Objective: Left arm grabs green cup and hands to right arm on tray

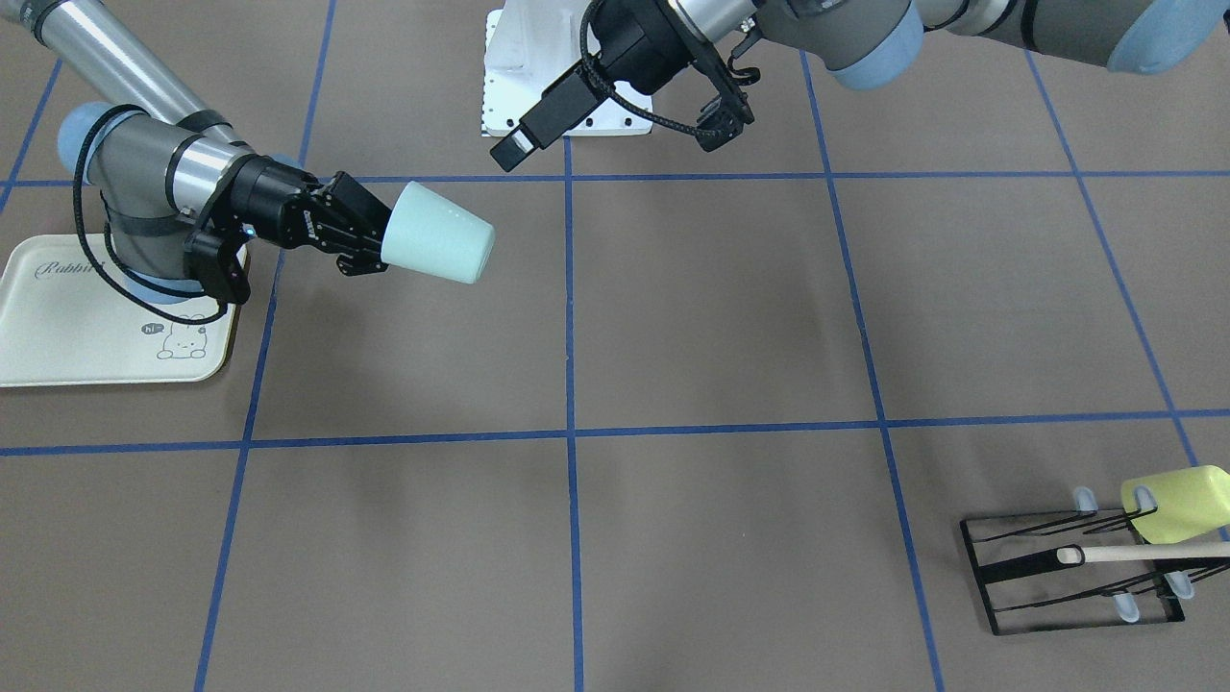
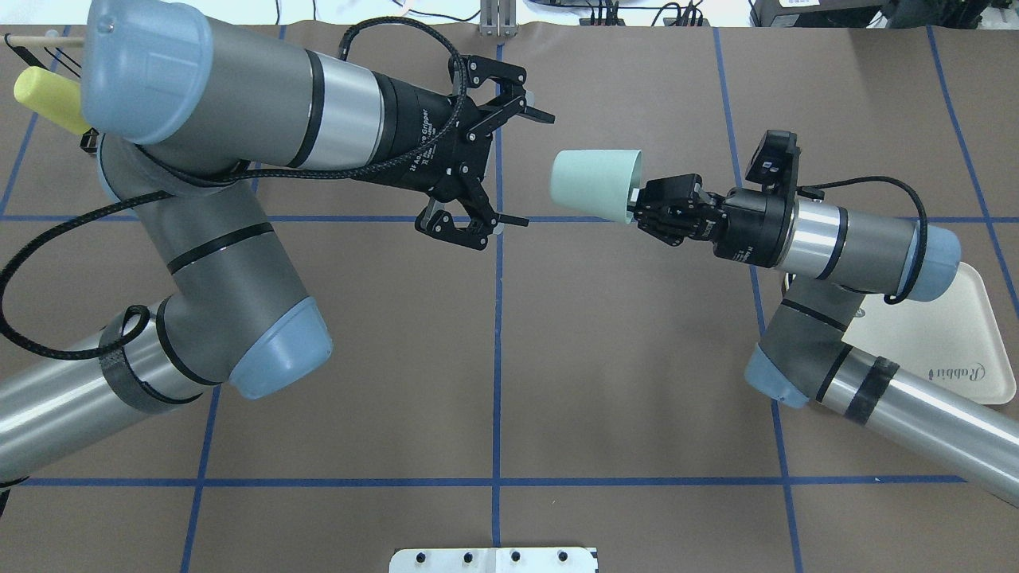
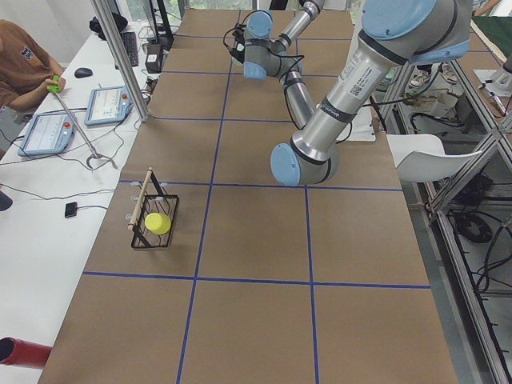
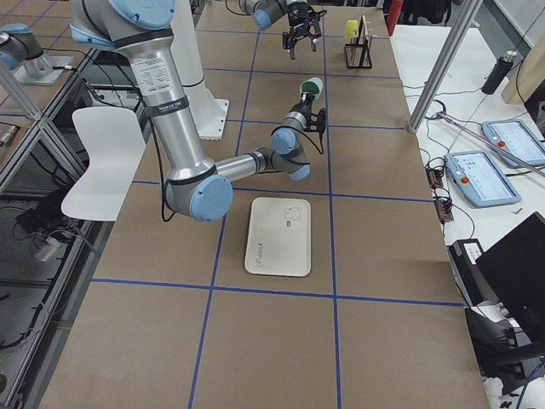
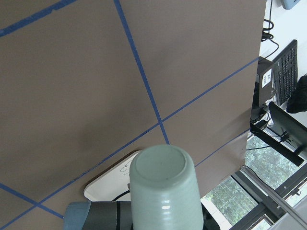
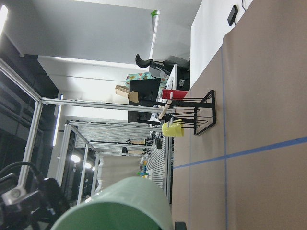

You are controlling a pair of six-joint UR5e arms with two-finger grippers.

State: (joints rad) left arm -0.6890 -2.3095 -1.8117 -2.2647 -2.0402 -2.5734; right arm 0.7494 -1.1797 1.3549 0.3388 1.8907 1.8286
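Observation:
The green cup (image 2: 593,185) lies on its side in the air, its rim in my right gripper (image 2: 638,205), which is shut on it. Its base points at my left gripper (image 2: 535,170), which is open, empty and a short gap away. In the front view the cup (image 1: 437,245) sticks out of the right gripper (image 1: 382,246), well above the table. The left wrist view shows the cup's base (image 5: 165,187); the right wrist view shows its rim (image 6: 120,206). The cream tray (image 2: 955,342) lies under the right arm's elbow, also in the front view (image 1: 58,327).
A yellow-green cup (image 1: 1177,500) hangs on a black wire rack (image 1: 1067,577) with a wooden bar at the table's far left corner, also in the overhead view (image 2: 48,99). Blue tape lines grid the brown table. An operator sits beside the table in the left view (image 3: 24,64).

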